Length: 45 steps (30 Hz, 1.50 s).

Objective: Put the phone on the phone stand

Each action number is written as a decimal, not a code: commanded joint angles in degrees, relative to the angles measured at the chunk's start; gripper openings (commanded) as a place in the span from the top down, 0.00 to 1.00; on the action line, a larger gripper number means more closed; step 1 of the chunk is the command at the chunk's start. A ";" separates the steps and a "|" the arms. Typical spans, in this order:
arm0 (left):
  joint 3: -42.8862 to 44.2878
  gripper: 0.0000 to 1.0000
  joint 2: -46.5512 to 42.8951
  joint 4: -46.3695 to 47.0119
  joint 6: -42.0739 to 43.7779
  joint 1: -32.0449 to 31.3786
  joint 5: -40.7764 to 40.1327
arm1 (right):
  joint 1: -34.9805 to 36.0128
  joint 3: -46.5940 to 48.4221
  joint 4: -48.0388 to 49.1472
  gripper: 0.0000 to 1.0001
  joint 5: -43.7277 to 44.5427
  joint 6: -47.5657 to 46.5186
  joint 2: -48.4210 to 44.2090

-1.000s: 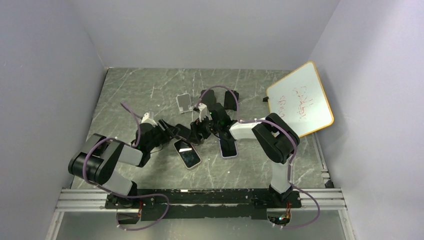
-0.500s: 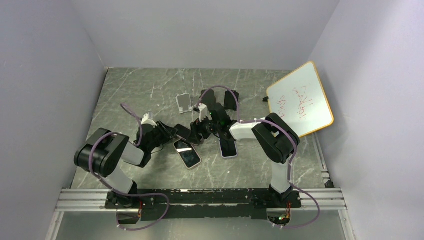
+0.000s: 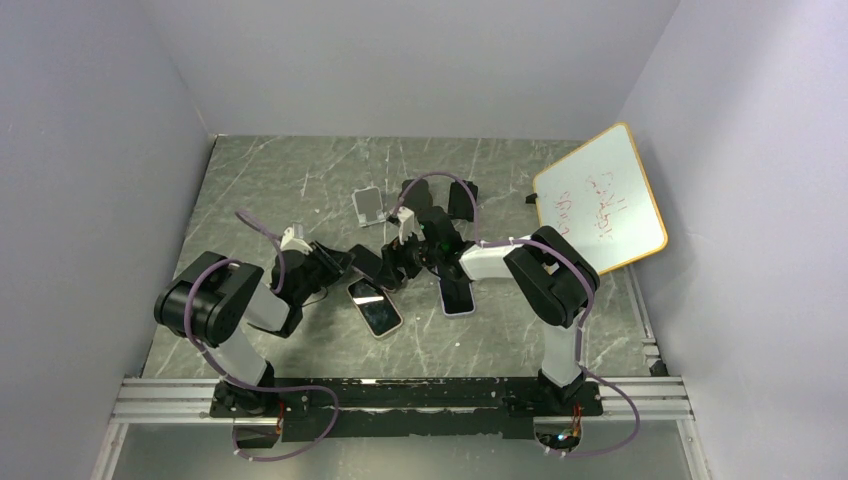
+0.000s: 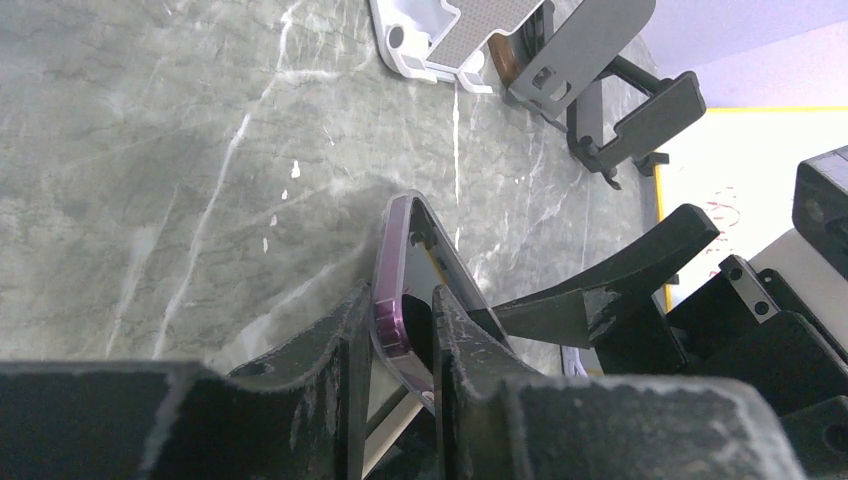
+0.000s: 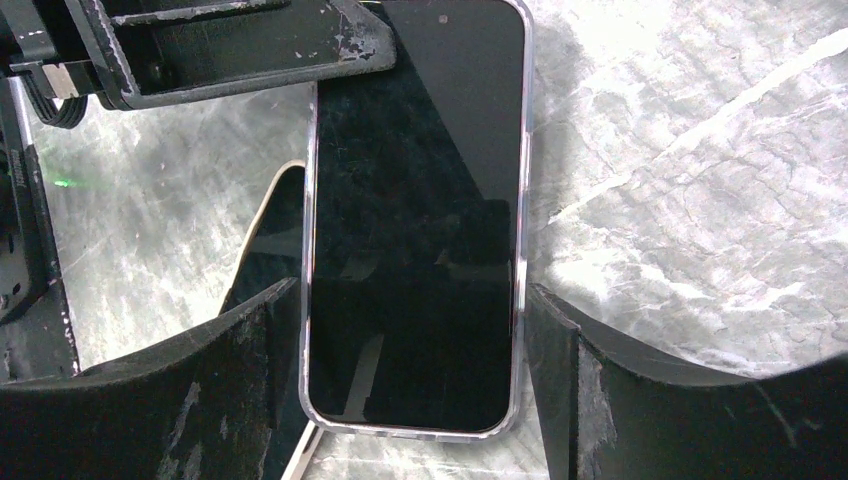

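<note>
Nearest the arm bases, two spare phones lie flat and screen-up on the marble-patterned table (image 3: 300, 180). The pink-rimmed phone (image 3: 375, 307) is on the left and the pale-rimmed phone (image 3: 457, 297) on the right, well apart from each other.

Just beyond them the two grippers meet over the purple-cased phone (image 3: 368, 264), which is off the stands and held between the arms. The left gripper (image 3: 340, 262) comes in from the left. In its wrist view the left gripper (image 4: 400, 300) has its jaws clamped on the purple-cased phone (image 4: 400, 235), pinching it face to back near one end. The phone tilts up from the table, its far corner raised.

The right gripper (image 3: 395, 268) reaches in from the right. From its own camera the right gripper (image 5: 412, 290) has its jaws spread to the width of the purple-cased phone (image 5: 415, 220), one finger along each long edge and the dark screen facing the lens. The fingers lie right beside the case, but whether they press on it cannot be told.

Farther back stand the white phone stand (image 3: 368, 206) and, to its right, the black phone stand (image 3: 462, 198). Neither holds anything. A whiteboard (image 3: 600, 195) with red writing leans at the far right.
</note>
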 commanded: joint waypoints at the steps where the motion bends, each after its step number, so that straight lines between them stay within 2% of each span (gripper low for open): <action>1: 1.32 0.95 -0.46 0.54 4.06 -0.36 1.29 | 0.49 -1.91 -1.61 0.30 -3.29 -0.66 0.51; 3: 1.44 0.95 -1.32 0.62 4.49 -0.36 1.27 | 0.45 -1.84 -2.13 0.22 -2.73 -1.21 -0.02; 4: 1.57 0.95 -1.67 0.64 4.68 -0.36 1.33 | 0.51 -1.96 -2.09 0.15 -2.42 -1.41 -0.33; 5: 1.87 0.95 -2.02 0.58 4.92 -0.36 1.66 | 0.46 -2.12 -1.97 0.02 -2.07 -1.61 -0.71; 6: 2.26 0.95 -2.29 0.50 5.11 -0.36 2.03 | 0.46 -2.27 -1.84 0.00 -1.74 -1.77 -1.11; 12: 5.98 0.95 -2.15 -0.53 5.90 -0.36 4.87 | -0.83 -5.09 0.64 0.00 5.05 -0.36 -4.67; 17: 9.39 0.95 -1.91 -1.39 7.34 -0.36 7.56 | -5.66 -13.75 9.88 0.00 8.36 5.22 -12.86; 21: 11.91 0.95 -3.21 -4.13 10.46 -0.36 10.09 | -8.97 -16.95 9.92 0.00 10.14 5.60 -19.39; 29: 17.08 0.95 -12.11 -16.41 22.21 -0.36 10.34 | -11.03 -21.34 9.85 0.00 10.98 7.86 -27.76; 35: 24.79 0.95 -11.89 -21.74 28.18 -0.36 16.53 | -11.49 -21.45 9.17 0.00 10.89 7.00 -30.14; 39: 28.82 0.95 -13.23 -27.66 33.68 0.00 16.11 | -11.51 -21.68 8.65 0.00 10.55 6.99 -31.44; 45: 35.41 0.95 -12.46 -27.90 39.76 1.35 19.62 | -11.51 -22.86 9.06 0.00 10.58 7.04 -33.80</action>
